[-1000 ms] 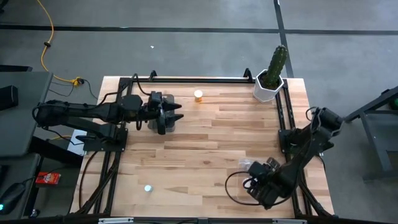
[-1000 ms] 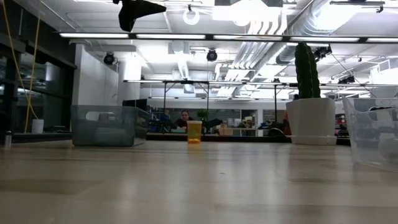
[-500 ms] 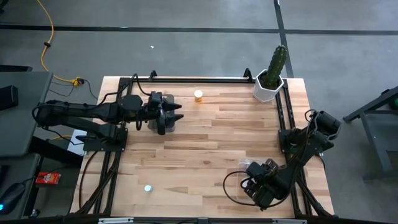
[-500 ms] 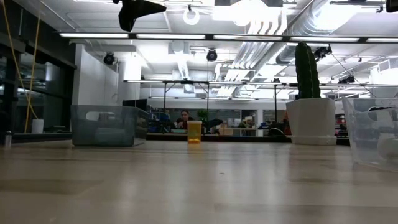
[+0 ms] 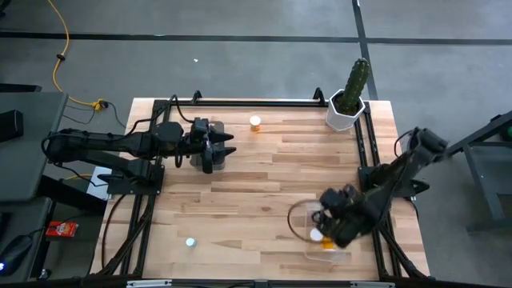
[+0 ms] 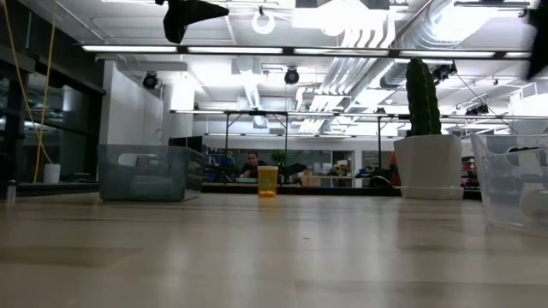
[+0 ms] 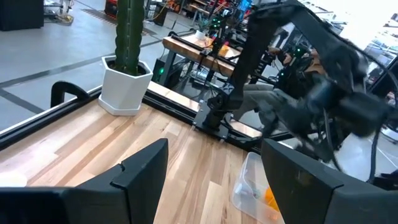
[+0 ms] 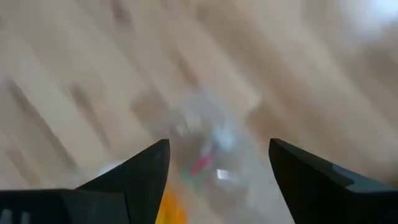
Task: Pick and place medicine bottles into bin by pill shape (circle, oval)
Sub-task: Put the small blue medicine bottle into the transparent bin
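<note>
1. Filling the middle of the high view: a wooden table (image 5: 264, 176), framed by black rails along its left, top and right edges.
2. Reaching in from the left edge of the high view: the left arm, ending in the left gripper (image 5: 230, 145) in the upper left part of the table. Showing wide in the left wrist view, with both dark fingers (image 7: 140, 171) far apart and gripping nothing.
3. Bending in from the right edge of the high view: the right arm, placing the right gripper (image 5: 328, 228) at the lower right of the table, right over a clear bin (image 5: 330, 254). Standing wide too in the blurred right wrist view, with nothing between the fingers (image 8: 134, 174).
4. Sitting left of centre in the low view: a grey translucent bin (image 6: 145, 171), under the left gripper.
5. Standing at the upper right corner of the table: a green cactus (image 5: 358, 78) in a white pot (image 5: 344, 114).
6. Lying inside the clear bin, at the lower right: one orange medicine bottle.
7. Standing alone near the top edge of the table, just right of the left gripper: one orange bottle (image 5: 255, 123), upright in the low view.
8. Resting alone at the lower left of the table: a teal-topped bottle (image 5: 190, 242), well apart from both grippers.
</note>
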Controlling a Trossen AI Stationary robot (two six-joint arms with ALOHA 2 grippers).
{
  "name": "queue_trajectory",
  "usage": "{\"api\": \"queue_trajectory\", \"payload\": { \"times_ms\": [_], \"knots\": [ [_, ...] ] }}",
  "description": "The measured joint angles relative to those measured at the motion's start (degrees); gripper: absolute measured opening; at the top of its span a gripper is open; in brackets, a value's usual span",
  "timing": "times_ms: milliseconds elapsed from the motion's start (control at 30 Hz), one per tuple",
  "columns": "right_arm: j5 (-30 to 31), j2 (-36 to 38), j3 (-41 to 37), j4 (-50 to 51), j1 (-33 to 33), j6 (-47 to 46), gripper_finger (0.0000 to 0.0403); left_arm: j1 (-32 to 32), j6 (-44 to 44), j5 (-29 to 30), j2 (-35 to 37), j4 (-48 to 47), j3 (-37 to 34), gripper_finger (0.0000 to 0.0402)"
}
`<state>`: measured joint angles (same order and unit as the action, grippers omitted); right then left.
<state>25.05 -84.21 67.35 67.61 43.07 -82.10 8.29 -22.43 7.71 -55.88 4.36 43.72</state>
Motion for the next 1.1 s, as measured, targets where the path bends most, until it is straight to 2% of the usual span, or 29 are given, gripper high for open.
{"api": "queue_trajectory", "payload": {
  "times_ms": [133,267,367,467,567,667,967,1100],
  "knots": [
    [6.52,5.68,0.0,-4.68,-7.21,10.07,0.0268,-0.06,-0.36,-1.87,0.28,-0.02,0.0,0.0245],
    [7.45,9.19,-1.48,-19.16,-16.06,29.38,0.0268,-0.07,-1.61,-4.0,1.01,0.01,0.0,0.0245],
    [3.15,10.59,-6.2,-34.67,-23.12,41.7,0.0268,-0.09,-1.6,-4.51,2.24,0.06,0.0,0.0245],
    [-3.05,10.71,-12.02,-50.63,-30.22,49.87,0.0268,-0.09,-1.54,-4.51,3.5,0.01,0.0,0.0245],
    [-10.11,10.19,-16.43,-67.78,-36.48,54.26,0.0268,-0.09,-0.86,-4.51,4.8,0.02,0.0,0.0245],
    [-14.29,9.77,-18.46,-79.2,-40.36,56.92,0.0268,-0.2,1.57,-4.5,5.42,0.09,0.02,0.0245],
    [-14.7,9.8,-17.9,-82.11,-42.23,70.55,0.0268,-2.39,5.15,-2.01,4.97,0.22,0.02,0.0245],
    [-14.76,9.8,-17.9,-82.04,-42.16,70.82,0.0268,-4.13,5.25,-1.76,4.98,1.81,0.02,0.0245]
  ]
}}
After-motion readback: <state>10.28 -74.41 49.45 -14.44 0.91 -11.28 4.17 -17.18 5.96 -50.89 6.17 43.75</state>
